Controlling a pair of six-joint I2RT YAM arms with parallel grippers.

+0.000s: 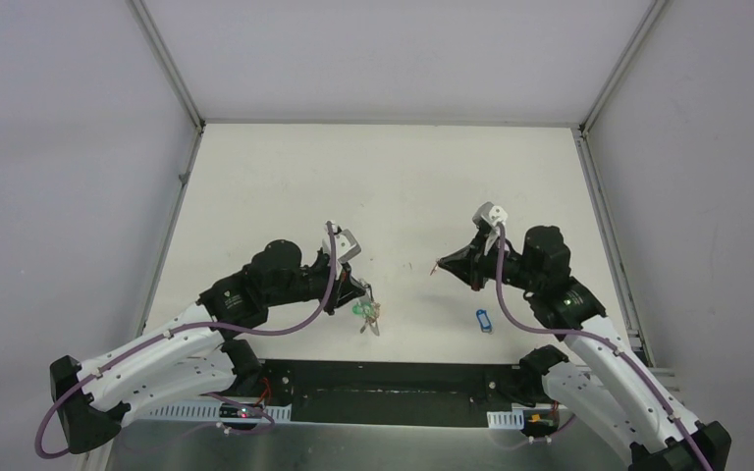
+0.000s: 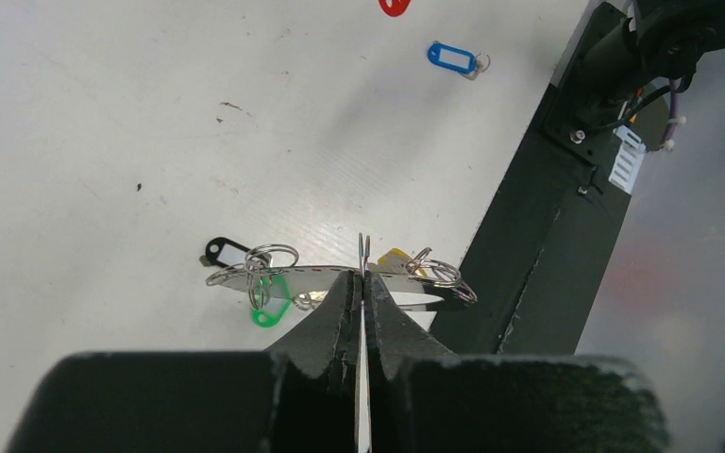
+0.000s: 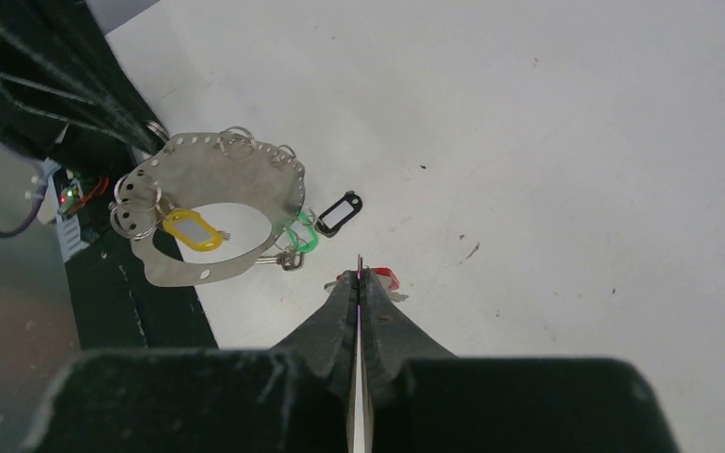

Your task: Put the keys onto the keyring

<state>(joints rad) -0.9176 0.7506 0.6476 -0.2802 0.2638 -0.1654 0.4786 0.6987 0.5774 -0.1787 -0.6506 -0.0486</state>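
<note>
My left gripper (image 1: 364, 300) is shut on the keyring (image 1: 368, 316), a flat silver hoop with holes and small split rings along its rim, and holds it well above the table. In the left wrist view the hoop (image 2: 302, 276) lies edge-on across my shut fingertips (image 2: 362, 274), with green (image 2: 264, 307), black (image 2: 225, 251) and yellow (image 2: 395, 259) tags at it. My right gripper (image 1: 440, 263) is shut on the red-tagged key (image 3: 387, 277), a little right of the keyring (image 3: 217, 162). A blue-tagged key (image 1: 483, 321) lies loose on the table.
The black base bar (image 1: 393, 392) runs along the near edge, below the keyring. Grey walls and metal rails (image 1: 594, 196) close the white table on three sides. The right arm's base (image 2: 623, 66) stands to the right of the blue-tagged key (image 2: 453, 58).
</note>
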